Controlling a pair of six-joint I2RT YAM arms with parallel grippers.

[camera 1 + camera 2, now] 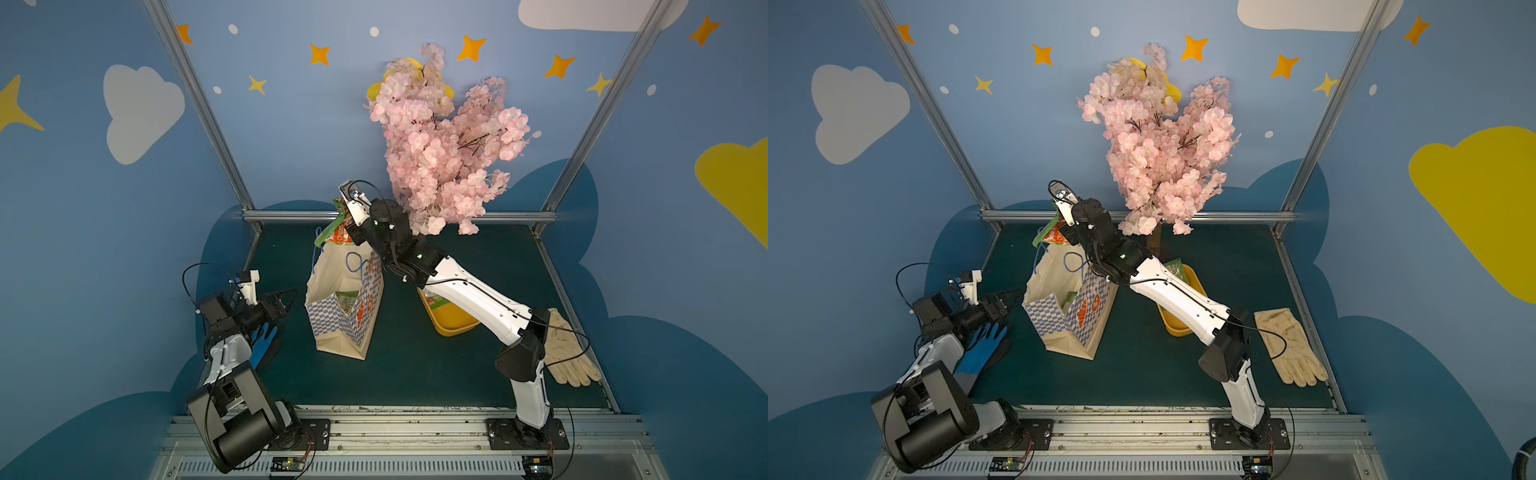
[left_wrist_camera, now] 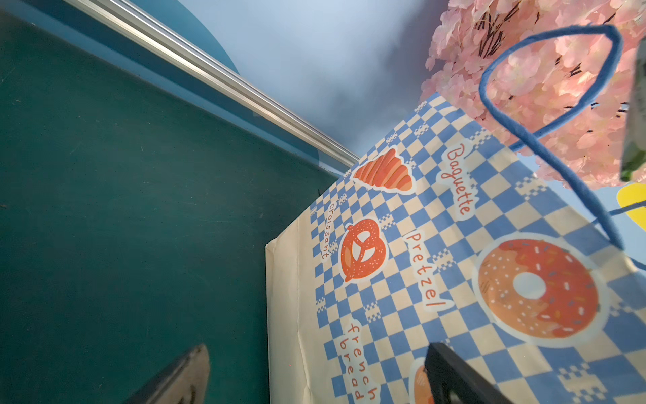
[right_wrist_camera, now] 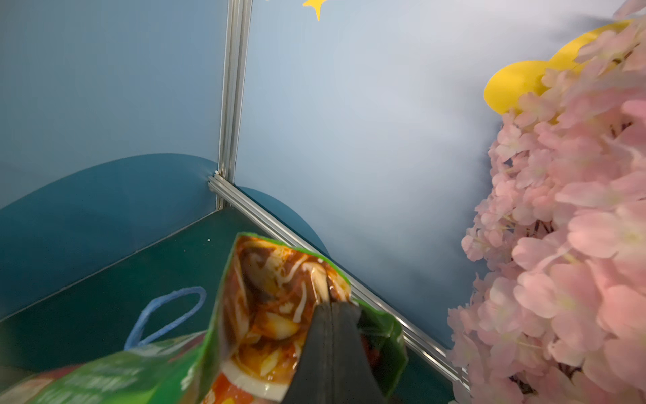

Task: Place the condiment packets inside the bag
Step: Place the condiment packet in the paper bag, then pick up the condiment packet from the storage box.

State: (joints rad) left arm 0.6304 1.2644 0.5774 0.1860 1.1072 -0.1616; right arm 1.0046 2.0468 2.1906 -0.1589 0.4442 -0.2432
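**Item: held packet** (image 3: pixel 272 314). Glossy green pouch with a red-orange food photo. It is pinched near one edge and hangs bent, high over the far end of the bag's mouth and not yet inside.

**Holder: right gripper** (image 3: pixel 330 307). The jaws are clamped tight on the pouch, and the arm reaches across the table from the tub side.

**Receiver: bag** (image 1: pixel 324 328). Blue-and-white checked paper, standing on the green table (image 1: pixel 415 374) with its mouth open. At least one packet in the bag (image 1: pixel 347 299) is already down. The blue cord handles (image 1: pixel 355 262) droop at the rim, one of them just under the held pouch.

**Support: left gripper** (image 1: pixel 291 303). The jaws are spread wide and hold nothing. It sits low beside the bag's printed side wall. The left wrist view does not settle whether a finger touches the paper.

**Stock: packets in the tub** (image 1: pixel 1177 268). They lie in the yellow tub (image 1: pixel 1177 326), partly hidden under the right arm.

**Surroundings.** A blossom tree (image 1: pixel 449 145) stands close behind the right wrist, a beige glove (image 1: pixel 569 353) lies near the right arm's base, and a blue glove (image 1: pixel 980 353) lies under the left arm.

**Handling note (judgement).**
- Bring the pouch back over the middle of the mouth before lowering it, because it currently sits nearer the far rim than the centre.
- Lead with the hanging lower corner so the limp body slides down the cream inner wall instead of bridging the rim.
- Keep clear of the cord loop, since a snag could drag the light bag over.
- Release only once most of the pouch is below the rim.
- The left gripper is well placed to steady the wall if the bag rocks.
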